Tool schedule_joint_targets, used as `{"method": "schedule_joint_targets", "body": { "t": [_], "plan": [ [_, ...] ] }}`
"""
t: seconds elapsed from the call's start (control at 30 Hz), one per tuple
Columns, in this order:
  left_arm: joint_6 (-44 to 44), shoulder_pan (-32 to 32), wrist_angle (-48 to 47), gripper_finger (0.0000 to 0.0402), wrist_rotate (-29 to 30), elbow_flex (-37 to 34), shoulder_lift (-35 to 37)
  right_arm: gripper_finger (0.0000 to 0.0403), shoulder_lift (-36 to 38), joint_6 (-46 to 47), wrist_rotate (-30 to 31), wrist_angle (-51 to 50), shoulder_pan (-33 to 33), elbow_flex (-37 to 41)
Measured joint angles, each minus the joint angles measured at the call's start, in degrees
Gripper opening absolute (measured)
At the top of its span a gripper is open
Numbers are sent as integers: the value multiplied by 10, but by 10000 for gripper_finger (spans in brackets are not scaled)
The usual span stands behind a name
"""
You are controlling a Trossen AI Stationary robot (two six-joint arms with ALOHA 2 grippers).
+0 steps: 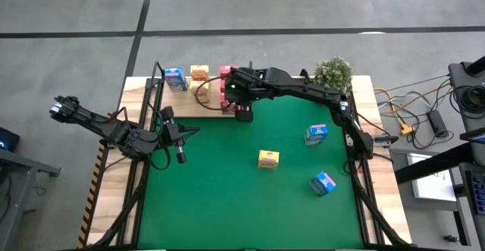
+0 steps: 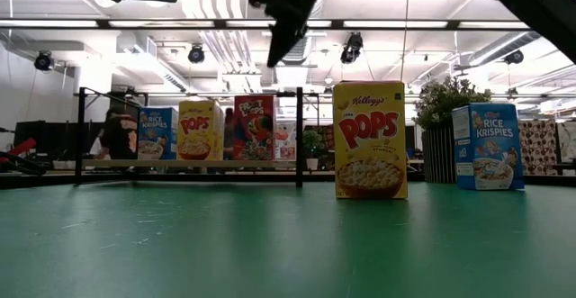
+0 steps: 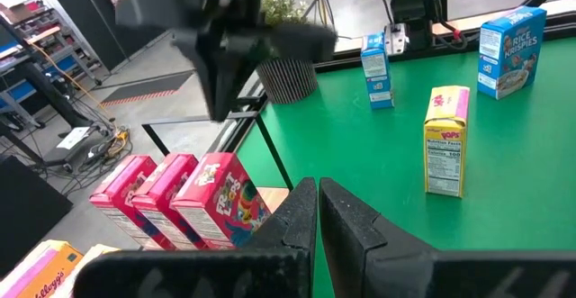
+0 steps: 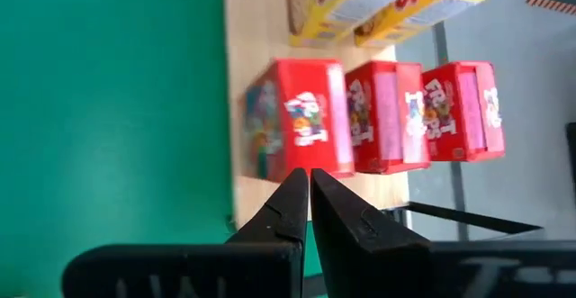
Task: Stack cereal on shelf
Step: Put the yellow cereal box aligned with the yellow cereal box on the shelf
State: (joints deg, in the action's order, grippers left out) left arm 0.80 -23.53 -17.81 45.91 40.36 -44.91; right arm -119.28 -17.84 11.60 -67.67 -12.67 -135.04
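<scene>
Boxes of cereal (image 4: 382, 113) stand upright on the shelf (image 1: 198, 101); we see our right claw (image 1: 243, 115) closed, empty, perhaps just above them.

— We see a green mat (image 1: 227, 198) on a light wood table (image 1: 383, 198). What colours do the boxes have?

— On the mat we count one yellow box (image 1: 268, 158) and two blue boxes (image 1: 316, 133) (image 1: 323, 183). On the pale wood shelf (image 4: 241, 73) we see three red-pink boxes (image 4: 301, 118) with cartoon prints, two yellow boxes (image 4: 337, 5) and one blue box (image 1: 174, 78).

— And the arms?

— We see both arms black.
</scene>
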Motion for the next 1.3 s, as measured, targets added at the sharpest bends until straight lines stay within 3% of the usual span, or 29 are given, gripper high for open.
{"method": "schedule_joint_targets", "body": {
  "t": [0.2,0.5,0.63,0.83,1.03,1.3],
  "plan": [
    [-7,0,1,0,0,0,0,9,39,30,-57,-49,32,1],
    [-35,0,8,0,0,0,0,9,97,53,-56,-40,112,78],
    [-55,0,13,0,-1,0,0,9,148,59,-56,31,147,188],
    [-80,0,40,0,-7,-3,-12,9,249,59,-56,219,183,404],
    [-81,0,96,0,-22,0,-71,9,349,50,-55,409,192,594],
    [-58,0,166,0,-34,34,-161,9,475,13,-55,605,192,774]
  ]
}}
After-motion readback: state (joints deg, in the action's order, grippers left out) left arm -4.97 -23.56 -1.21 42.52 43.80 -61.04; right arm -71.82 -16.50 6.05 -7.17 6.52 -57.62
